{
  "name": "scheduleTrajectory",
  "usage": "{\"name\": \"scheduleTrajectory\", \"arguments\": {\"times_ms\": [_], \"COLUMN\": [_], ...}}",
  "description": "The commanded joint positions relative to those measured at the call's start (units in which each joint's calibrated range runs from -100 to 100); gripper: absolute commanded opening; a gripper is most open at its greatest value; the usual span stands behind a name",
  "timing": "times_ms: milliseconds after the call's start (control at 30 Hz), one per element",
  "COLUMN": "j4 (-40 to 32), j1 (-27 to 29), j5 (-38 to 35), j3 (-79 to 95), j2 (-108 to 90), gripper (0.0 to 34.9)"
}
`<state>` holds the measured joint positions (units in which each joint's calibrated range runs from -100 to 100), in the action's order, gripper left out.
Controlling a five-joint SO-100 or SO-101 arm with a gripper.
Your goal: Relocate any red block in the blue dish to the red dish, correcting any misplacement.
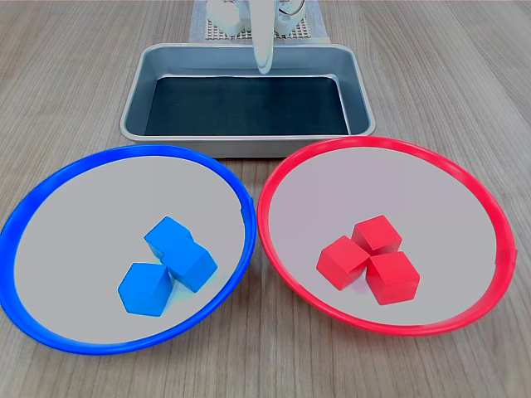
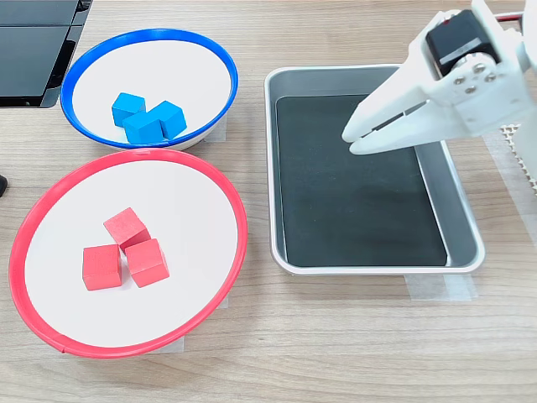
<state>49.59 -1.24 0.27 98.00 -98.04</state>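
Three red blocks (image 1: 377, 234) (image 2: 126, 227) lie bunched together inside the red dish (image 1: 373, 143) (image 2: 126, 155). The blue dish (image 1: 124, 153) (image 2: 151, 34) holds only blue cubes (image 1: 192, 264) (image 2: 144, 128), clustered near its middle. No red shows inside it. My white gripper (image 1: 264, 66) (image 2: 351, 143) hangs over the metal tray, well away from both dishes. Its fingers are closed together with nothing between them.
A rectangular metal tray (image 1: 249, 148) (image 2: 377, 267) with a black floor sits beside the dishes, under the arm. The arm's white perforated base (image 1: 217, 31) stands behind the tray. A black flat object (image 2: 33, 50) lies at the second exterior view's top left.
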Motion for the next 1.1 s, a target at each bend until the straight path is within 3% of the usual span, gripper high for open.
{"name": "scheduleTrajectory", "arguments": {"times_ms": [0,1067], "j4": [0.47,-0.11], "j1": [0.53,0.34], "j5": [0.29,1.07], "j3": [-0.01,1.54], "j2": [-0.94,-0.94], "gripper": [0.4,0.4]}}
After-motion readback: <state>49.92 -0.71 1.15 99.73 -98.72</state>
